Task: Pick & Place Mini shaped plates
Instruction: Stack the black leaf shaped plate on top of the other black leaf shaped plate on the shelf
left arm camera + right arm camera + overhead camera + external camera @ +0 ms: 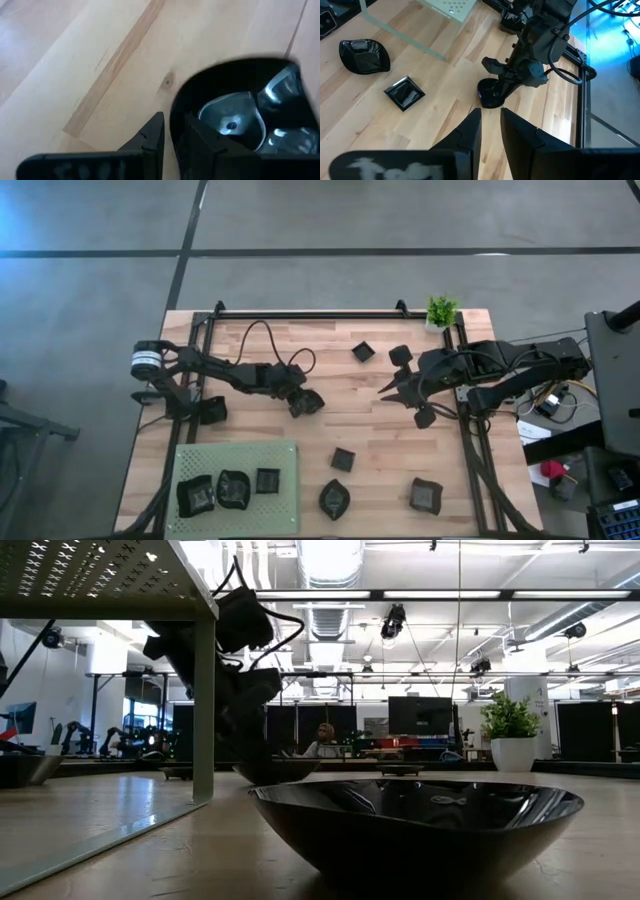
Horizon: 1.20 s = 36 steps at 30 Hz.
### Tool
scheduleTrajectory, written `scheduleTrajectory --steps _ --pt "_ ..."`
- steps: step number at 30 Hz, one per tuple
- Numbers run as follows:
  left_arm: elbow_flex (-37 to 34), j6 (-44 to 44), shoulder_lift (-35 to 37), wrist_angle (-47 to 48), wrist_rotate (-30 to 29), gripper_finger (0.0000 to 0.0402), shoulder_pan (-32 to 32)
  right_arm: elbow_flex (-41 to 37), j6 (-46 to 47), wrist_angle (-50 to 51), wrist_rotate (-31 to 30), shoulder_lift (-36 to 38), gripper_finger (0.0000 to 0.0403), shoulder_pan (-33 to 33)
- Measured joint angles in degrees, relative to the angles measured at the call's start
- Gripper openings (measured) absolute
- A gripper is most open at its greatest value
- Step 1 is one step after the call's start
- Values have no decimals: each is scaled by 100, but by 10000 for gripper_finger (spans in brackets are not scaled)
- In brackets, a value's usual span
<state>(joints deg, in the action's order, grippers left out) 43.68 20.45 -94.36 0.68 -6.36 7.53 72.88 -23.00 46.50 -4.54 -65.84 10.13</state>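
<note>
Nine black plates point(425, 495), three on one rack point(230, 455); left tool point(169, 131) pinches one's rim, right tool point(490, 120) barely parted.

A light wooden table point(370, 415) bears scattered small black dishes: one point(362, 352) beyond the right claw point(392, 390), three point(343, 460) nearer the front edge, another point(306, 403) under the left claw point(300, 404). A green rack point(237, 457) stands front-left, a potted plant point(440, 311) at the far corner.

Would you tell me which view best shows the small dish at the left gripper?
The left wrist view: the dish fills its lower right, rim between the fingers. The high view shows a dark speck, the right wrist view a distant one; the low view is unclear.
</note>
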Motion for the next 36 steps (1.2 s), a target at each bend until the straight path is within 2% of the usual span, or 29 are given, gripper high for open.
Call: scheduleTrajectory --steps 5,20,31,36 --pt "0 82 32 -24 261 67 -1 -4 -2 0 0 2 75 0" --pt "0 78 -1 -9 259 67 -1 -4 -11 -1 0 7 68 0" --pt "0 105 -1 -6 265 67 -4 -4 -6 0 2 7 77 0" --pt "0 104 -1 -7 269 45 -4 -4 -9 -2 1 7 70 0"
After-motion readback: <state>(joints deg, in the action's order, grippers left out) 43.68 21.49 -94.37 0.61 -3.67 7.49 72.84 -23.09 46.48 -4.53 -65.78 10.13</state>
